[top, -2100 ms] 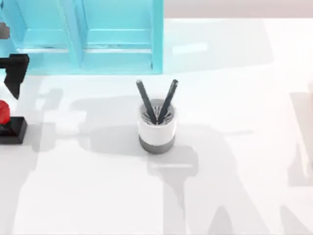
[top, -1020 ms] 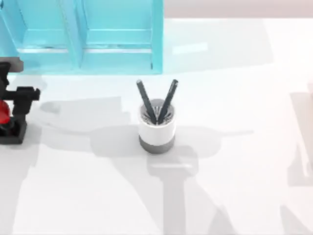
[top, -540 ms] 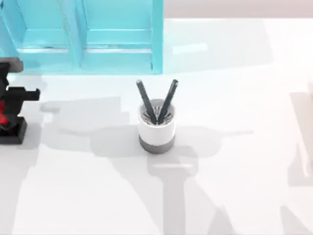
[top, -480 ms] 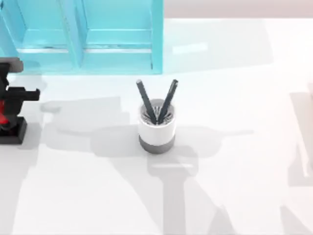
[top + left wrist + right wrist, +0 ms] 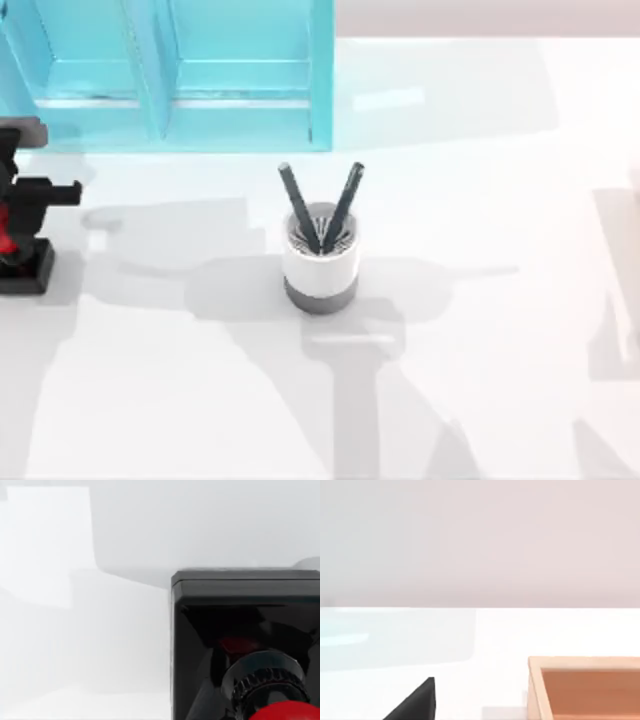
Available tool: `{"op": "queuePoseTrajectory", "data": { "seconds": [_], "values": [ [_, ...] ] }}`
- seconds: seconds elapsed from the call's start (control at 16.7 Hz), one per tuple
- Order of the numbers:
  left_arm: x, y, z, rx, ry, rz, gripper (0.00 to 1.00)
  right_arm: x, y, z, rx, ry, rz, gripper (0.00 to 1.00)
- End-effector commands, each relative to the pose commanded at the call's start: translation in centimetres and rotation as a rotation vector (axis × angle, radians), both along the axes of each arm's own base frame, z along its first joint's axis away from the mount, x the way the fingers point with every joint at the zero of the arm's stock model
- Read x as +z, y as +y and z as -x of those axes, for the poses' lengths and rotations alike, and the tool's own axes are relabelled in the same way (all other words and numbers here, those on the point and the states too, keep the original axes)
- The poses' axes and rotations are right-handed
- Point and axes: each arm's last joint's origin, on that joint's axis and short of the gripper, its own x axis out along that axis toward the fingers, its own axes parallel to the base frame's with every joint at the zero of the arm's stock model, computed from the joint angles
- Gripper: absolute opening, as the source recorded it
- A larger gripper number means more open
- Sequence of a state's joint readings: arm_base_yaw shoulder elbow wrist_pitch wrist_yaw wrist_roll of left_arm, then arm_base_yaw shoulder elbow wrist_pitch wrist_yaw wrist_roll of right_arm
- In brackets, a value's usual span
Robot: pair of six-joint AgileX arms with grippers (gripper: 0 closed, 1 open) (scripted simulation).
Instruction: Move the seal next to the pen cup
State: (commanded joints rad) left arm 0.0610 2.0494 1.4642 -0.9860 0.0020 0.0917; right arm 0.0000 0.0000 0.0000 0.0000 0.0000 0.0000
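Observation:
The seal [image 5: 26, 270] stands at the table's far left edge, with its black square base on the surface and a bit of its red knob showing. My left gripper [image 5: 20, 215] sits low over the seal, right at the knob and covering most of it. In the left wrist view the seal [image 5: 250, 645] is very close, black base and red knob. The pen cup [image 5: 320, 262], white with a grey bottom band and two dark pens, stands mid-table, far to the right of the seal. A black edge of my right gripper [image 5: 415, 702] shows in the right wrist view.
A turquoise open-fronted cabinet [image 5: 200, 80] stands along the back left of the table, just behind the seal. A wooden box [image 5: 585, 687] lies near my right arm. White tabletop stretches between the seal and the cup.
My left gripper has come down from behind the seal and settled over its red knob. In the last half second it has barely moved. The seal and cup stay put.

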Motion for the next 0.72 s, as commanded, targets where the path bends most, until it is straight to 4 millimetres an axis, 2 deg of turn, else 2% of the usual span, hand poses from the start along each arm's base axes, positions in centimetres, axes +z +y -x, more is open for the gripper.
{"op": "queuePoseTrajectory", "data": {
  "seconds": [0.12, 0.24, 0.48, 0.6, 0.72],
  "values": [
    [0.6, -1.0, -0.4, 0.001, 0.006, 0.000, 0.00, 0.0, 0.0, 0.0, 0.000, 0.000, 0.000, 1.00],
    [2.2, -2.9, -1.1, -0.002, 0.013, 0.000, 0.00, 0.0, 0.0, 0.0, 0.000, 0.000, 0.000, 1.00],
    [8.1, -8.5, -1.6, -0.004, 0.015, -0.002, 0.00, 0.0, 0.0, 0.0, 0.000, 0.000, 0.000, 1.00],
    [11.0, -11.1, -1.0, -0.002, 0.011, -0.002, 0.00, 0.0, 0.0, 0.0, 0.000, 0.000, 0.000, 1.00],
    [13.0, -13.0, -0.2, -0.001, 0.005, -0.001, 0.00, 0.0, 0.0, 0.0, 0.000, 0.000, 0.000, 1.00]
  ]
}}
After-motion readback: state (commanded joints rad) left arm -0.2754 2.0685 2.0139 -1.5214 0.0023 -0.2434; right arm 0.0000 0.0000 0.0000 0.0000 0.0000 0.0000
